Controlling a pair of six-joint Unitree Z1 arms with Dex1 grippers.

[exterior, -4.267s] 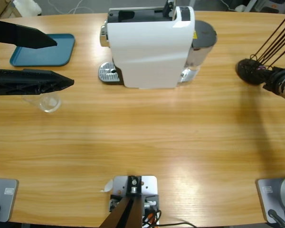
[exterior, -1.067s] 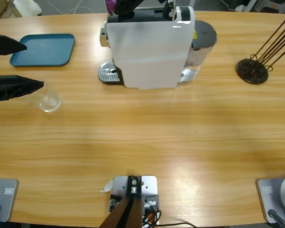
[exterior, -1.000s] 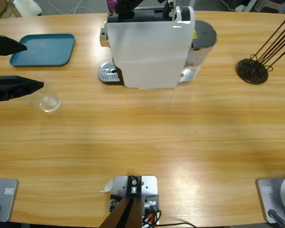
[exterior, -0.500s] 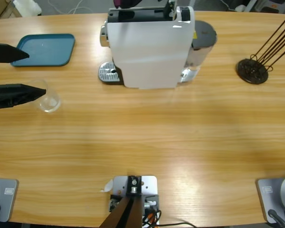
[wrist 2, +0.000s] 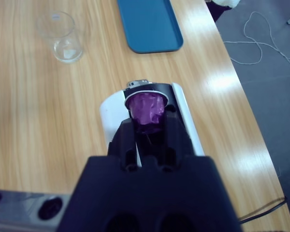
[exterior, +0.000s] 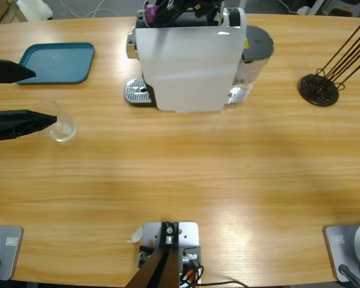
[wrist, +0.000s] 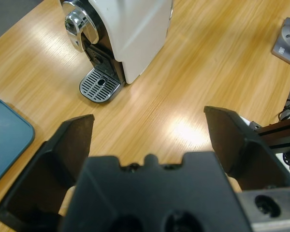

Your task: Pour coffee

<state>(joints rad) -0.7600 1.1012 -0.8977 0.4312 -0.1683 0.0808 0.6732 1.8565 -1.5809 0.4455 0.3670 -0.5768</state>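
High view: white coffee machine sits at the table's far edge, and everything below is placed relative to it. Right gripper is over the machine's top, at the end above the spout, jaws clamped on a purple capsule. Right wrist view confirms it: the capsule is pinched between the two jaws directly above the machine; I can't tell whether it has entered the slot. Clear glass cup stands well off to the spout side of the machine, nearer the camera than the blue tray, which lies further out on that same side. Left gripper comes in from that edge, jaws spread wide, nothing between them; the near jaw tip overlaps the cup rim in this view, so contact can't be confirmed. Left wrist view looks past the spread jaws toward the chrome spout and the drip grate; the grate is bare. Black stick rack sits well out on the machine's opposite side, untouched. Progress estimate: early. Capsule fetched and brought to the machine; seating it, closing the lid, putting the cup on the grate under the spout, and brewing are all still open. No coffee visible anywhere.
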